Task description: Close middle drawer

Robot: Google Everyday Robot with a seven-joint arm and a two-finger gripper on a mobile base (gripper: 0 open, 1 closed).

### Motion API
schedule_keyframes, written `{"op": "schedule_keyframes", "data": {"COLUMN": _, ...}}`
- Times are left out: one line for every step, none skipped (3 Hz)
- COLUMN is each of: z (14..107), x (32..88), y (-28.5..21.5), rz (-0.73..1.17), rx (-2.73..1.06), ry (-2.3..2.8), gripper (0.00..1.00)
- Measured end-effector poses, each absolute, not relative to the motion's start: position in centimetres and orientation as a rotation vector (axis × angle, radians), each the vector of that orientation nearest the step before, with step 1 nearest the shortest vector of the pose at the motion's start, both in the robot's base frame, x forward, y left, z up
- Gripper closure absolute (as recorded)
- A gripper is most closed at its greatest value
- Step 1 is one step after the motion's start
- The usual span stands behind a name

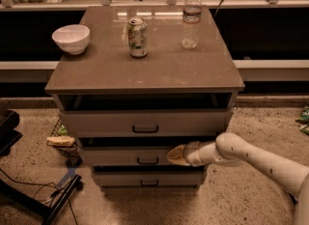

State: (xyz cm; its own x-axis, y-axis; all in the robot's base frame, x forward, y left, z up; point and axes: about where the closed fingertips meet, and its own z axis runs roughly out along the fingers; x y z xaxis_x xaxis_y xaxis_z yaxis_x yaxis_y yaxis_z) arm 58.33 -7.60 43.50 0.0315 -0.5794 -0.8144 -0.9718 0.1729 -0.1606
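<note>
gripper (177, 155) against middle drawer (111, 156) front, right of its handle (147, 160); drawer slightly out; gripper shut

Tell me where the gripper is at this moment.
In the camera view, the gripper sits low, right of centre, at the front of the middle drawer, just right of its black handle and below the top drawer.

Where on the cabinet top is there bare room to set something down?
The whole front strip of the cabinet top, ahead of the bowl, can and bottle, is bare. The back has some bare room too. The gripper is low, at the middle drawer front.
</note>
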Motion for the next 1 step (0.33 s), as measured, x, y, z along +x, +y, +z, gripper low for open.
{"op": "schedule_keyframes", "data": {"z": 43.50, "x": 58.32, "y": -7.59, "rz": 0.617, "rx": -1.504, "ry": 1.647, "gripper": 1.00}}
